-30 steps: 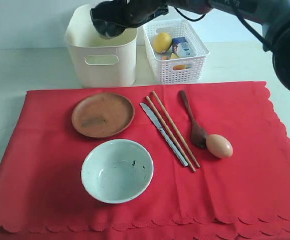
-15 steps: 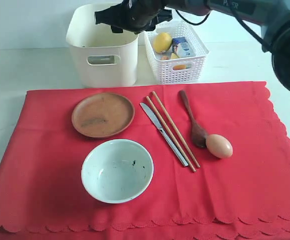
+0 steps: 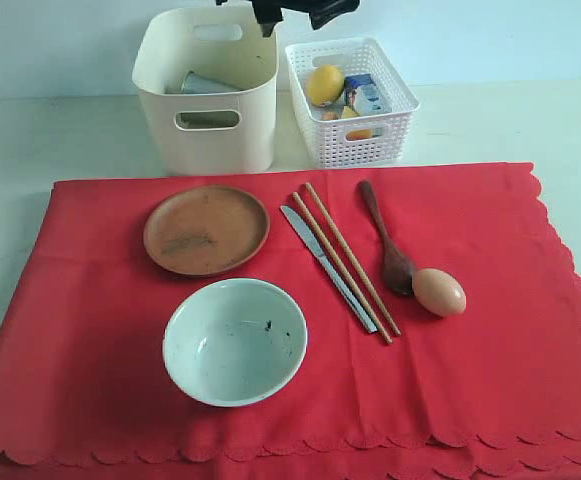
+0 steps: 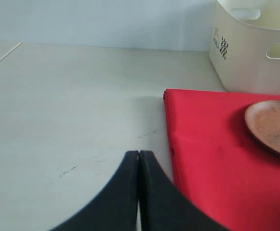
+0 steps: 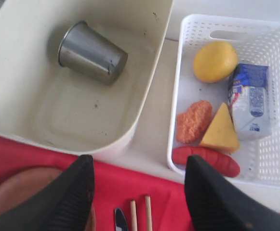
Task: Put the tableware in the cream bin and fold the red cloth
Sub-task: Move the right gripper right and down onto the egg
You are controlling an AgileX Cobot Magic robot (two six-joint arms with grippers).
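The steel cup [image 5: 91, 53] lies on its side inside the cream bin [image 3: 208, 90]. High above the bin's back rim, my right gripper [image 3: 290, 12] stands open and empty; its fingers [image 5: 67, 192] frame the cloth's far edge. On the red cloth [image 3: 490, 360] lie the brown plate [image 3: 206, 229], the pale bowl [image 3: 235, 340], the knife [image 3: 327, 267], the chopsticks [image 3: 348, 260] and the dark spoon [image 3: 387, 240]. My left gripper [image 4: 139, 154] is shut and empty over bare table beside the cloth's corner [image 4: 217, 159]; the exterior view does not show it.
A brown egg [image 3: 439, 291] rests on the cloth against the spoon's bowl. The white lattice basket [image 3: 350, 100] to the right of the bin holds a lemon [image 5: 215, 60], a milk carton [image 5: 249, 101] and toy food. Pale tabletop surrounds the cloth.
My right gripper opened over the bin and let go of the cup, which now lies in the bin. The arm then rose, almost leaving the top of the exterior view.
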